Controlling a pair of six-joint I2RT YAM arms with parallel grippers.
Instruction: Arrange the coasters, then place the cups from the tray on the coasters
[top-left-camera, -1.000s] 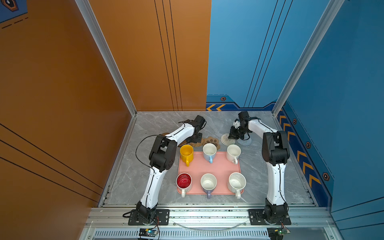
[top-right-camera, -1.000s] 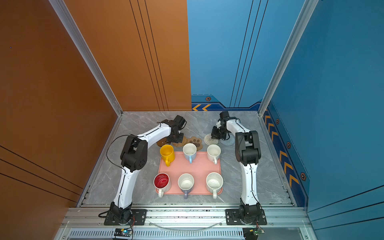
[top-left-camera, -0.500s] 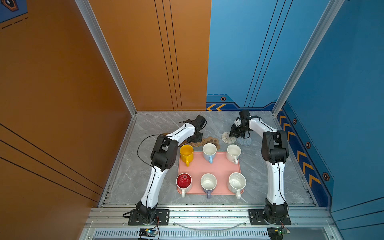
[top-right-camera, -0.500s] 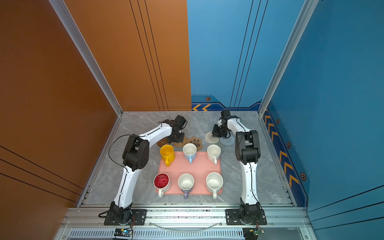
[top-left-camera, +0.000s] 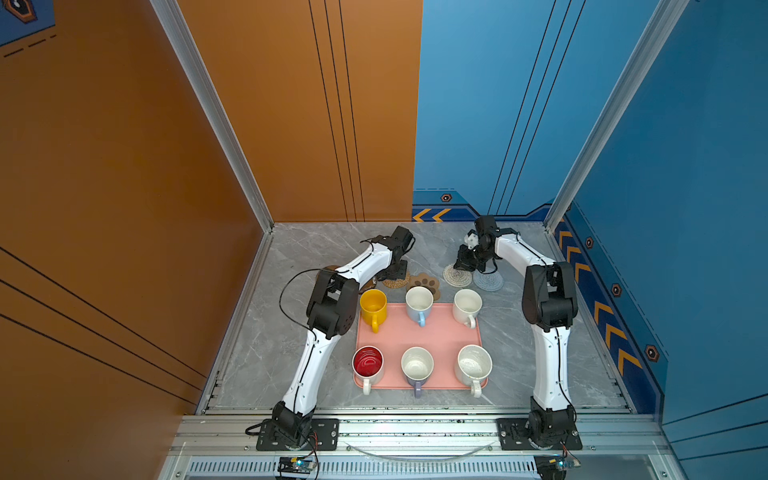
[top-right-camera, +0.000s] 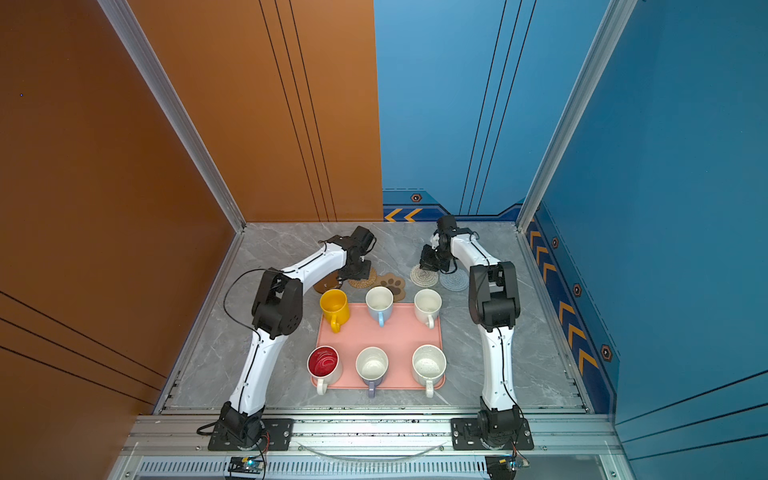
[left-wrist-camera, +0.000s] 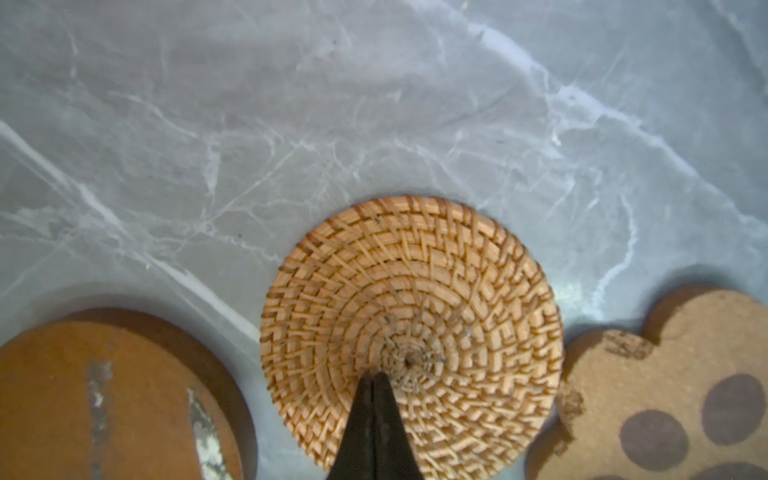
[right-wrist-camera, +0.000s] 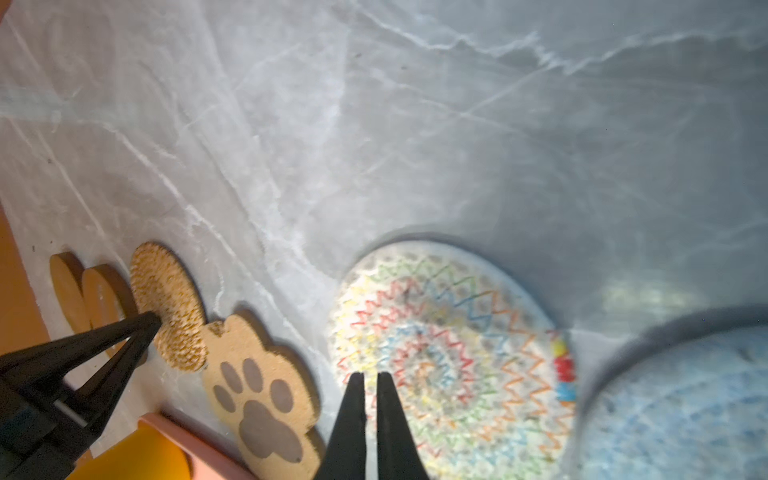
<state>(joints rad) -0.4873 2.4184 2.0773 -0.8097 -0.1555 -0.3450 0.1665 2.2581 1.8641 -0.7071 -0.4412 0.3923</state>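
Note:
The coasters lie in a row behind the tray (top-left-camera: 436, 332). From the left they are two brown discs (top-left-camera: 328, 272), a tan woven one (top-left-camera: 397, 281), a paw-shaped one (top-left-camera: 424, 283), a cream woven one (top-left-camera: 456, 276) and a light blue one (top-left-camera: 488, 281). My left gripper (left-wrist-camera: 375, 376) is shut, and its tips rest near the middle of the tan woven coaster (left-wrist-camera: 436, 291). My right gripper (right-wrist-camera: 370, 376) is shut but for a thin slit. It holds nothing, and its tips are over the cream coaster (right-wrist-camera: 449, 332). Several cups stand on the tray, among them the yellow one (top-left-camera: 372, 305) and the red-inside one (top-left-camera: 368, 363).
The two brown discs (right-wrist-camera: 66, 286) lie side by side at the left end of the row, partly under the left arm in both top views. The paw coaster (right-wrist-camera: 257, 386) touches the tray's back rim (right-wrist-camera: 199, 449). Orange and blue walls close in the grey marble table (top-left-camera: 291, 332).
Both grippers stay over the same coasters as before. The right wrist has shifted slightly above the cream coaster, which lies flat.

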